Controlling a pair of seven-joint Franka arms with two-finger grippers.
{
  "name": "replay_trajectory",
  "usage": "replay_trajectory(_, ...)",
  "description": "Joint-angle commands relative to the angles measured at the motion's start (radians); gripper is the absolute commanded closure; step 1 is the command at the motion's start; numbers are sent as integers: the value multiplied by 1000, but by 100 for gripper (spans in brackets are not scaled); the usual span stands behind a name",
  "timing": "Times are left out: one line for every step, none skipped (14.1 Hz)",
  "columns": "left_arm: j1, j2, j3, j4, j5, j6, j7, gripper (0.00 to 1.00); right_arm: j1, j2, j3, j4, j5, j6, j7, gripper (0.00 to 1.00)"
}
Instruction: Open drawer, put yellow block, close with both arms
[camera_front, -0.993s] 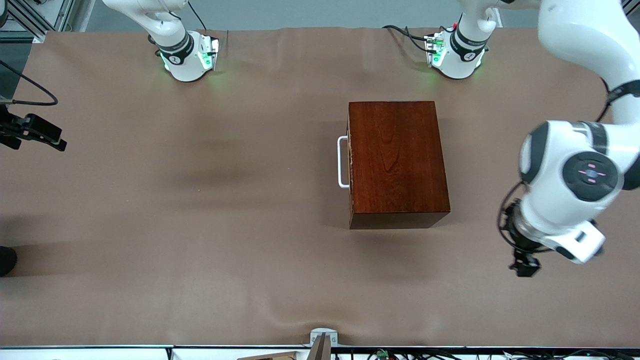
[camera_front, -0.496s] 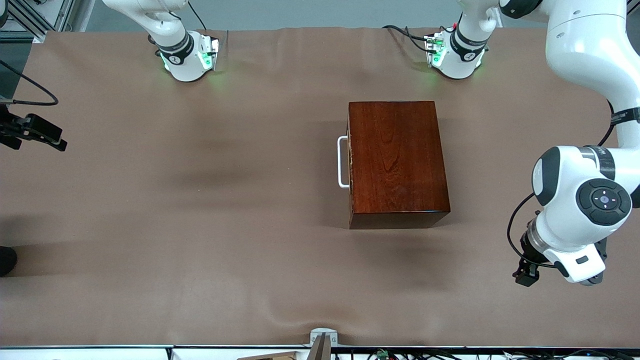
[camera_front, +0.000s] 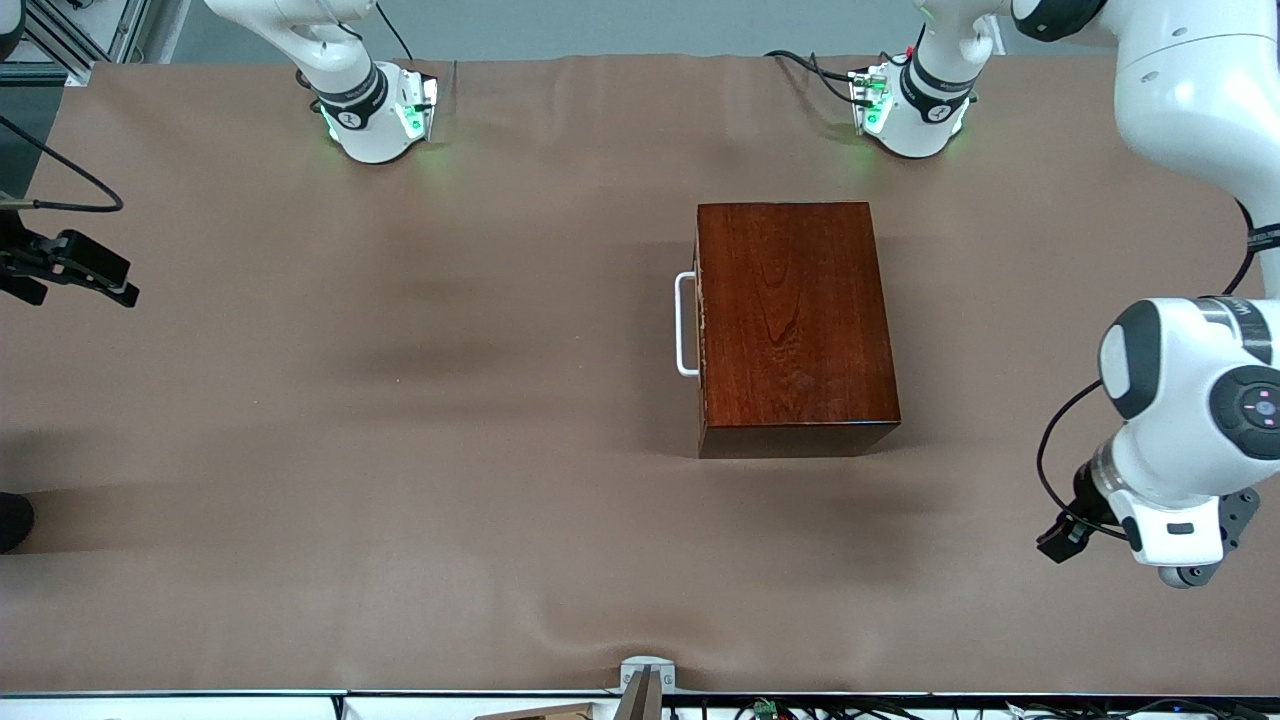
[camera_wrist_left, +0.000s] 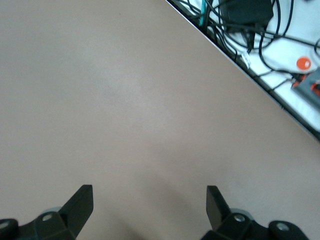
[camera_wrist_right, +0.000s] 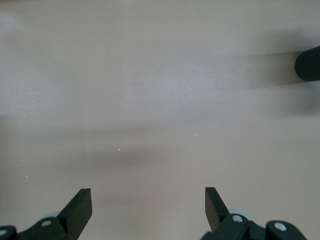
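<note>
Over the last second the left arm's wide-open left gripper (camera_wrist_left: 149, 212) drifted toward the frame's lower right, away from the shut drawer (camera_front: 700, 318) at centre; the right gripper (camera_wrist_right: 148, 210), likewise wide, hung over bare table (camera_front: 400, 450), no yellow block visible, so the task stood unstarted.

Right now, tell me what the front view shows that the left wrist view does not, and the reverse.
Only the front view shows the wooden box with its drawer shut and the white handle facing the right arm's end of the table, plus both arms' green-lit bases. No yellow block appears in it. Only the left wrist view shows the left gripper's fingers wide open and empty, and a round orange thing among the cables off the table's edge. Both show the brown table cover and the left gripper over a bare part of it.
</note>
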Motion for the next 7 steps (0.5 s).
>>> replay_trajectory(14,-114,-11,-125,-19,-60,169,0,16,-17,1,-14,0,-12,-2,0)
replay_trajectory(16,-150,-13,-159,-22,-80,218,0,18,-16,3,-14,-6,-14,-3,0)
replay_trajectory(29,-190,-14,-199,-22,-98,267,0,19,-16,1,-16,-6,-14,-3,0)
replay_trajectory(37,-235,-22,-243,-28,-124,336,0,19,-16,3,-16,-6,-14,-3,0)
replay_trajectory(39,-278,-22,-283,-49,-158,402,0,19,-16,3,-16,-6,-15,-5,0)
replay_trajectory(39,-320,-20,-314,-69,-207,446,0,19,-16,3,-17,-6,-15,-3,0)
replay_trajectory(48,-354,-20,-330,-80,-253,476,0,18,-16,3,-16,-4,-14,-3,0)
